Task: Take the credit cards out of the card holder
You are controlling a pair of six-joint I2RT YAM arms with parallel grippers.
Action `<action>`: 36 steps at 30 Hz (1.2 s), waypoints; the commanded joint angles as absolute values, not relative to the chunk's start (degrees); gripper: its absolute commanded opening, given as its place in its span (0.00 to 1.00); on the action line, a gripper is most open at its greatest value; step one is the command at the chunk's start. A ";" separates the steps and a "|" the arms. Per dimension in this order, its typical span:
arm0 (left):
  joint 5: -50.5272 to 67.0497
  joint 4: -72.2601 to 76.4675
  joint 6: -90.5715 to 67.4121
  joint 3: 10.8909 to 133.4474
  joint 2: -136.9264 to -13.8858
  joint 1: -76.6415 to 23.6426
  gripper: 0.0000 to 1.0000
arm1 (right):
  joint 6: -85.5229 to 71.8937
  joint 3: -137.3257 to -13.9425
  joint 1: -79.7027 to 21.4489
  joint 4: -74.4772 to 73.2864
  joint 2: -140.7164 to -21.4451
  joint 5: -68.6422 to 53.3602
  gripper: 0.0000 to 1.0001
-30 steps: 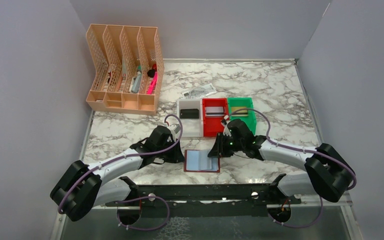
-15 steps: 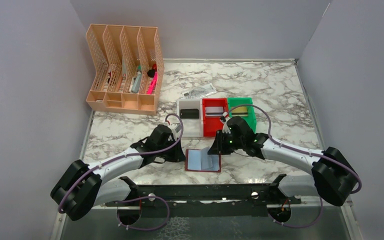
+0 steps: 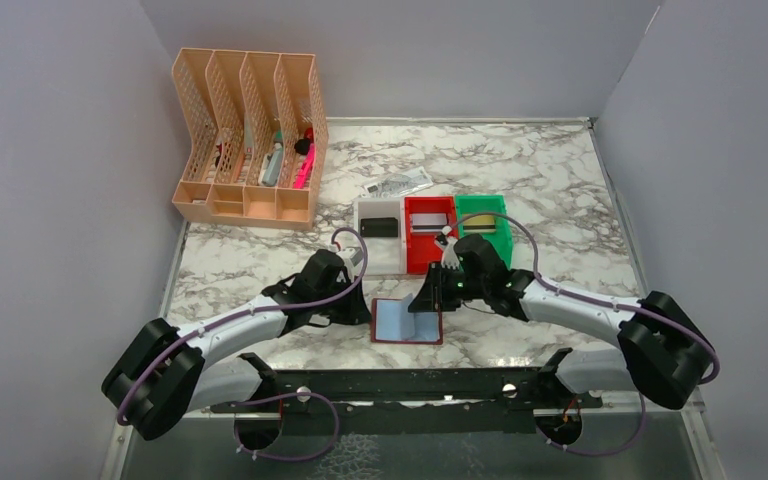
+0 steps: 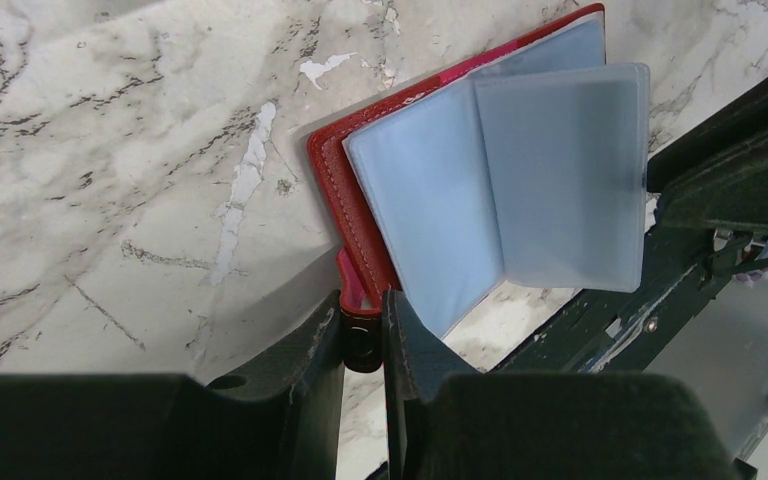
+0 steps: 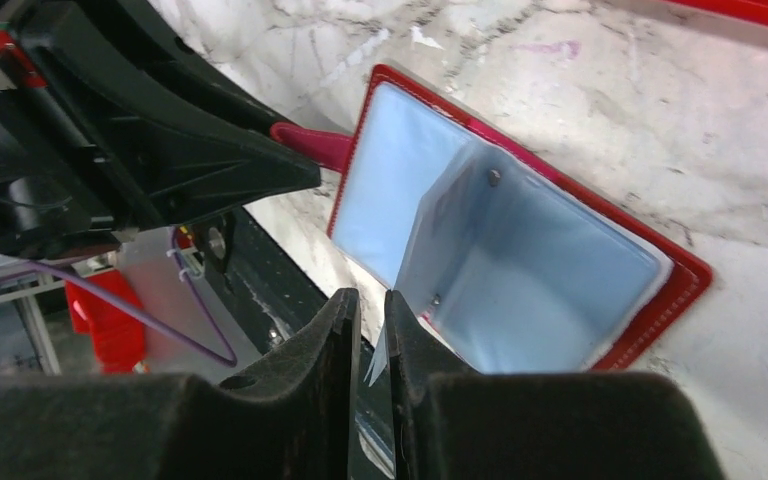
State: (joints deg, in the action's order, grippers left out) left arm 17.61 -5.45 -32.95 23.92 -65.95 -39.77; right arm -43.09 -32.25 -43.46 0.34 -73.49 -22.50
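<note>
Card holder [image 3: 406,322] lies open and flat on the marble surface [image 3: 550,180], cover down and bluish-clear sleeves [image 4: 430,210] up. It sits between the two arms, its longer side running left to right and its spine front to back. Left fingers [image 4: 395,325] are all but closed, pinching the small side tab [image 4: 358,345] that juts from the holder's left edge. In my judgement this grip anchors the holder against sliding. Right fingers [image 5: 348,320] are likewise nearly closed, nipping the free edge of one sleeve leaf [image 5: 530,270]. The leaf stands raised off the holder's right half, hinged at the spine. The right arm is therefore the nearer to the pages, and the leaf lies directly ahead of its fingertips. No card shows in the exposed sleeves, and I cannot tell whether the raised leaf or the pages beneath it hold one. Credit cards [image 3: 378,227] appear on the holder's far side, one in each of the three bins [image 3: 422,262]. The task looks well advanced or complete. The coming move turns on the leaf's swing about the spine: leftward it would fold toward the pinched tab. The leaf is limp and could slip from the pinch.
</note>
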 commanded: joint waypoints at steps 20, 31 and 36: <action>18.56 -4.64 -32.37 26.19 -66.34 -40.25 0.21 | -42.20 -35.90 -46.32 8.92 -85.86 -34.43 0.27; 14.12 -8.40 -32.60 26.81 -62.35 -40.30 0.28 | -40.95 -34.88 -47.37 13.03 -81.89 -37.90 0.39; 9.74 -12.38 -33.31 28.23 -58.35 -40.25 0.36 | -41.31 -34.36 -47.37 9.09 -78.50 -30.04 0.39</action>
